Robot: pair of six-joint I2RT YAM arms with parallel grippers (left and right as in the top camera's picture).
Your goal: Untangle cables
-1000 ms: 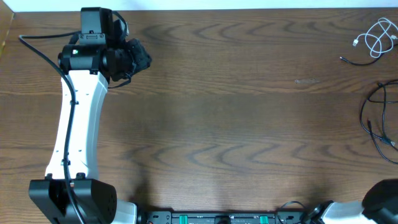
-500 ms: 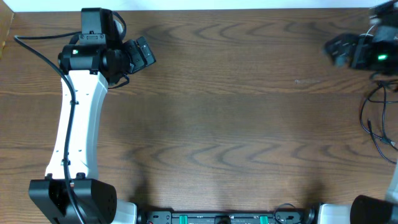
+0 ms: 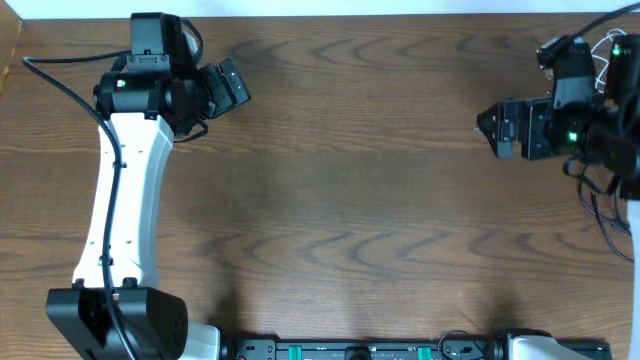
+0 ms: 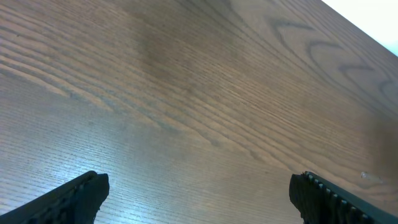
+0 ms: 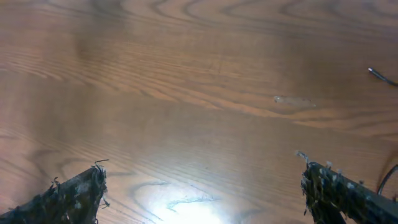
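Note:
The white cable (image 3: 614,47) lies coiled at the table's far right corner, partly hidden behind my right arm. Along the right edge loops the thin black cable (image 3: 598,214); in the right wrist view one of its ends (image 5: 380,75) shows at the upper right. My right gripper (image 3: 488,132) (image 5: 202,177) hangs open just left of both cables, above bare wood, holding nothing. My left gripper (image 3: 228,88) (image 4: 199,185) is open at the far left of the table, also over bare wood and far from the cables.
The wooden table (image 3: 360,200) stretches between the two arms. The left arm's white link (image 3: 125,210) runs down the left side. A rail with green parts (image 3: 350,350) lines the front edge.
My left gripper has opened in place. My right arm has swung up from the front right corner to the far right, then moved a little leftward and nearer, covering part of the cables.

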